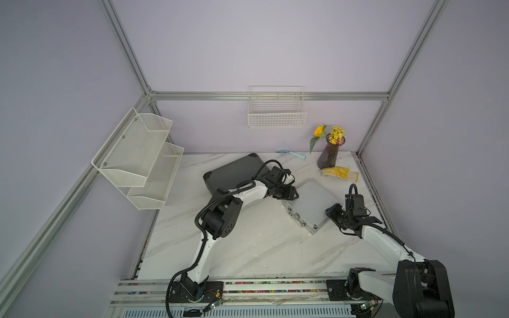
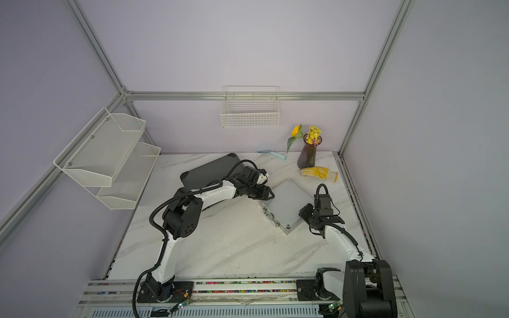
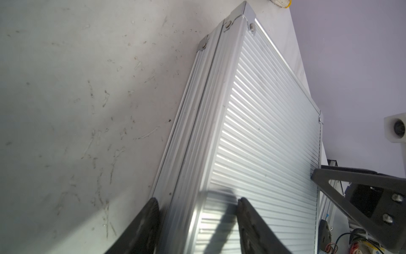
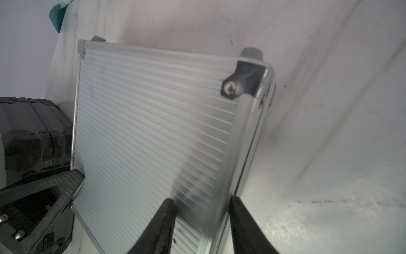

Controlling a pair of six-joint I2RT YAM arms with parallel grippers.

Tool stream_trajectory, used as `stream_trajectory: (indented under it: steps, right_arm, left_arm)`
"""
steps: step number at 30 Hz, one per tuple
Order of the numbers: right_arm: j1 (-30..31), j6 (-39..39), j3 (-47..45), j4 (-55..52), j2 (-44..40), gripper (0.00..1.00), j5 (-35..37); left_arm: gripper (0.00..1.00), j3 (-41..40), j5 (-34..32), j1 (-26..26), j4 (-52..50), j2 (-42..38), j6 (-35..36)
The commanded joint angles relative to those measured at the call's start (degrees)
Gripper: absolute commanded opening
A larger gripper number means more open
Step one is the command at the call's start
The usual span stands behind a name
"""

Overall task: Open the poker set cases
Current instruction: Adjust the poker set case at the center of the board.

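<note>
On the marble table [image 1: 248,247] both poker set cases lie flat with their lids down, so we judge the task to be at its start: neither is open yet. The silver case [image 1: 311,205] sits toward the right of the table, turned at an angle, and in the left wrist view the seam between its lid and base [image 3: 204,105] looks tight along the whole side. The dark grey case [image 1: 234,170] lies behind it to the left, close by but apart as far as we can tell, and partly hidden by the left arm. Nothing touches it.

Both arms attend to the silver case. The left gripper [image 1: 294,194] is at the case's far left corner, and its wrist view shows one finger over the ribbed lid and one down beside the side wall [image 3: 196,201]. The right gripper [image 1: 330,211] straddles the opposite edge in the same way [image 4: 201,201]. Each pair of jaws stands partly apart with the case's edge between them. We cannot tell whether either is pinching it or only bracketing it.

Left to do, in our judgement: free the fastenings on the silver case's front wall [image 1: 300,220], lift its lid, then do the same for the dark grey case.
</note>
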Motion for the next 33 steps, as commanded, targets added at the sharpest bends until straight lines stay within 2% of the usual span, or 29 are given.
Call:
stream_trajectory:
  steps: [1, 9, 15, 21, 24, 29, 33]
  right_arm:
    - [0.72, -1.20, 1.06, 4.85, 3.69, 0.44, -5.39]
    - [0.74, 0.21, 2.45, 7.89, 9.17, 0.44, -9.96]
    - [0.95, 0.54, 1.13, 7.89, 8.76, 0.44, -11.95]
    - [0.87, -2.10, 1.76, 5.00, 6.63, 0.45, -10.27]
    - [0.78, -2.84, 3.57, 2.83, 5.86, 0.51, -8.90]
    - [0.30, -2.80, 6.87, -4.20, -4.53, 0.78, 2.20]
    - [0.25, -4.04, 10.57, -12.50, -9.01, 0.82, 4.70]
  left_arm:
    - [0.57, -4.95, 3.40, -3.41, -3.39, -3.72, -0.95]
    - [0.57, -15.01, 2.25, -6.26, -0.59, -10.97, -3.74]
    - [0.57, -24.62, 0.79, -7.07, 3.66, -18.22, -7.22]
    - [0.57, -28.73, 0.23, -7.06, 4.57, -22.67, -7.66]
    - [0.59, -29.40, -0.95, -6.96, 4.60, -24.12, -7.50]
    - [0.65, -30.22, -3.44, -6.56, 4.43, -27.64, -7.52]
    - [0.66, -30.30, -4.26, -6.19, 3.71, -30.01, -7.01]
